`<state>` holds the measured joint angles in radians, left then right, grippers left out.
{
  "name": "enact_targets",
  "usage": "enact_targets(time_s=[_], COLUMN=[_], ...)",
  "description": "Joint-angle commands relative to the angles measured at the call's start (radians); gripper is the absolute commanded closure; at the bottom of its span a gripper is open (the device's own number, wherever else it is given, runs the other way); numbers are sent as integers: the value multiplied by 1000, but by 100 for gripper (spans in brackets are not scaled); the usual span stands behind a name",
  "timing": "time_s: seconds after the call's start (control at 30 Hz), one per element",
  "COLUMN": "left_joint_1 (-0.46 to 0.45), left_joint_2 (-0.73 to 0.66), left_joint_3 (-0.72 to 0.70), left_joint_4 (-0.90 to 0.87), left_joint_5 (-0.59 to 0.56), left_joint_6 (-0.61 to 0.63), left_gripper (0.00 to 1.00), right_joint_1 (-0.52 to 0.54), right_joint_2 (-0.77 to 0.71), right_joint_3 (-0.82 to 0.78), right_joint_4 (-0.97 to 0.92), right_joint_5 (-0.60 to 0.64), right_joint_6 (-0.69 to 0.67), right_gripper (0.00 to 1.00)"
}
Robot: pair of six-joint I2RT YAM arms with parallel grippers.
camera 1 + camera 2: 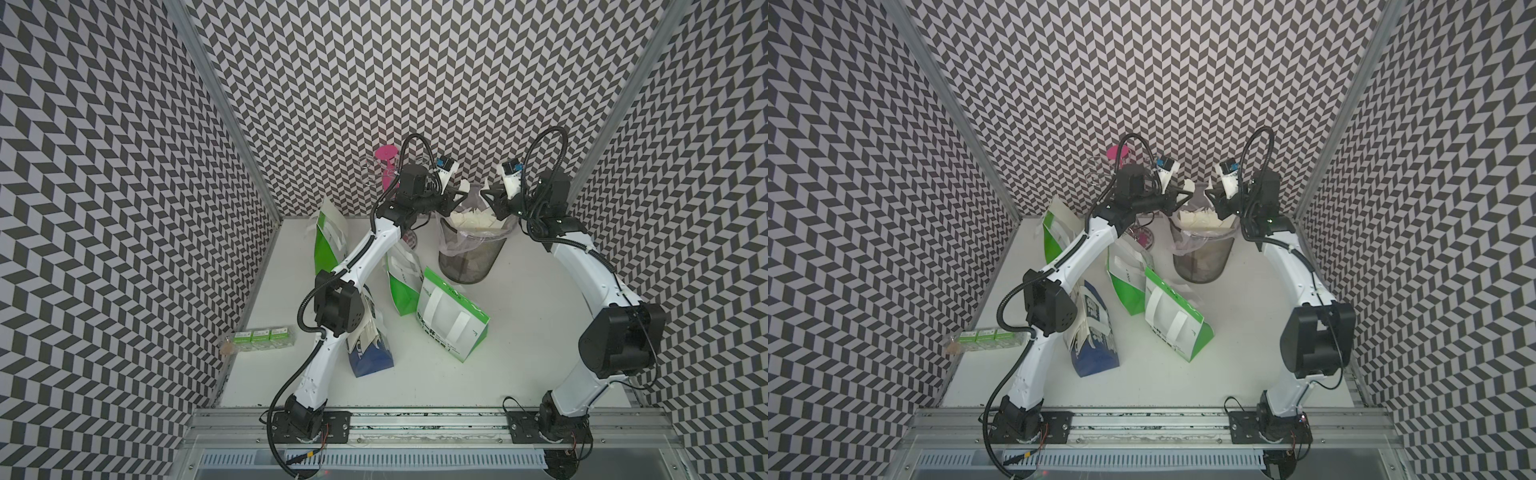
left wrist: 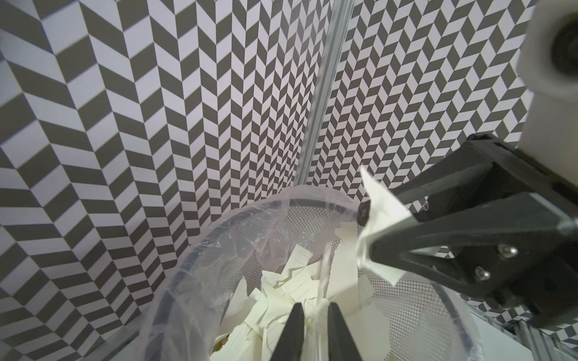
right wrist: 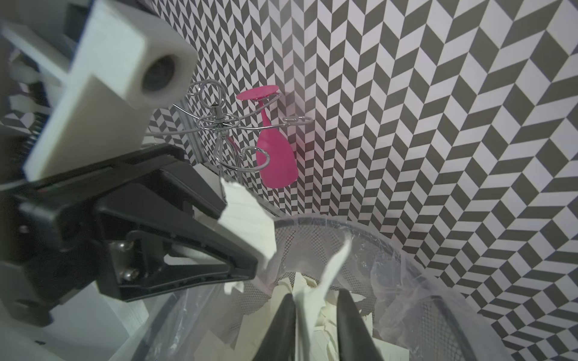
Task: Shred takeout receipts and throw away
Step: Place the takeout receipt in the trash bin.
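Dump step: left gripper (image 2: 314,304) and right gripper (image 3: 316,292) hover over the black wire-mesh bin with clear plastic liner (image 1: 469,266) at the worktop's far edge. Jaws are slightly apart, each with a torn cream paper receipt piece (image 3: 333,268) loose between them. Cream paper shreds (image 2: 291,281) fill the bin. Next: widen the jaws so both pieces drop inside.
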<state>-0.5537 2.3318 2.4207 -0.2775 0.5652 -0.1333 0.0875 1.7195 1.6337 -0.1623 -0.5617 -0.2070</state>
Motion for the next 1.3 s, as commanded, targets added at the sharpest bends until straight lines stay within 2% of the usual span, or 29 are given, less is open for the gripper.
enact_targets(time_s=[0.0,0.13,0.37,0.5,0.53,0.57,0.63,0.73,0.83,1.0,1.13,1.27], left_joint_1=[-12,-17,-15,-10,-5,0,15,44,58,56,57,58], left_joint_2=[9,3,-57,-136,-165,-198,-264,-336,-362,-370,-410,-396], left_joint_3=[4,12,11,8,0,-17,-61,-105,-110,-102,-167,-177], left_joint_4=[50,56,14,-94,-133,-161,-210,-266,-299,-323,-307,-288], left_joint_5=[18,12,-10,-41,-58,-79,-106,-83,-54,-45,-72,-82], left_joint_6=[3,17,71,153,173,193,218,229,229,213,228,236], left_gripper=[74,49,27,16,14,12,9,7,7,7,7,7], right_joint_1=[-1,-2,-1,0,1,3,4,6,4,2,5,5], right_joint_2=[5,3,-45,-103,-121,-140,-169,-181,-157,-90,-123,-188], right_joint_3=[47,58,36,10,1,-9,-34,-41,-19,36,-103,-254], right_joint_4=[-13,-31,-28,-10,-5,2,10,-11,-29,-36,95,290], right_joint_5=[-28,-15,-25,-56,-71,-84,-105,-62,-15,-28,-163,-189], right_joint_6=[20,14,6,22,28,40,55,65,83,108,-50,-60], right_gripper=[57,47,37,29,23,21,20,18,18,18,18,12])
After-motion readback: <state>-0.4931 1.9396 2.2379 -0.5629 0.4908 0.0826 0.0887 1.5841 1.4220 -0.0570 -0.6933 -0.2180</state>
